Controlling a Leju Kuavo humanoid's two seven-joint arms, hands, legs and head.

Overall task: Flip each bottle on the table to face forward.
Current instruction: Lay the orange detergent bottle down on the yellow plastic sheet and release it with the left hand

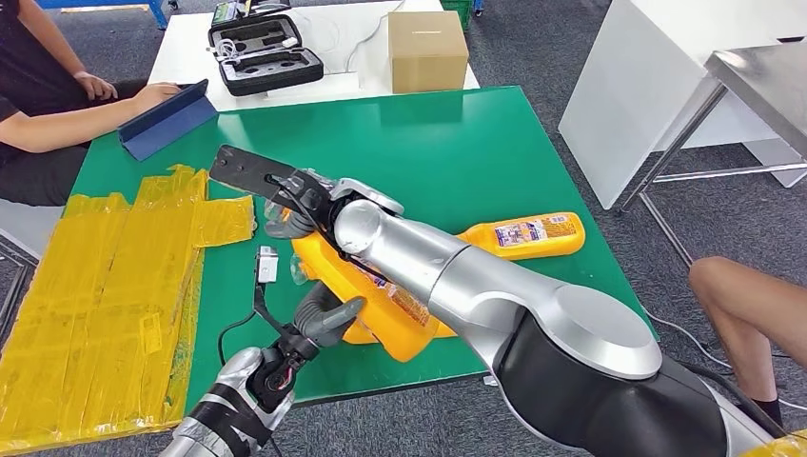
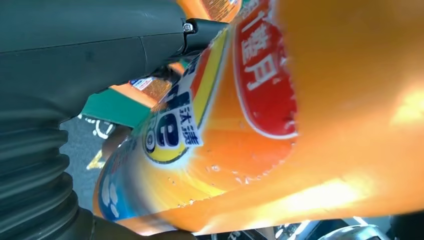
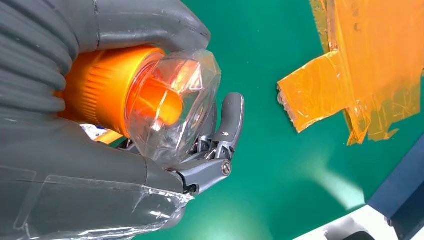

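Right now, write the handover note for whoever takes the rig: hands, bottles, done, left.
Right hand: grips the cap end of the large orange bottle, near the front of the green table.
Left hand: against that bottle's side; grip unclear.
Second orange bottle: lies on its side to the right, printed label up, untouched by either hand.
Done: cannot tell that any bottle is finished.
Left: finish turning the held bottle, set it down, check the second.
Note: yellow tape sheets on the left; people sit at both sides.
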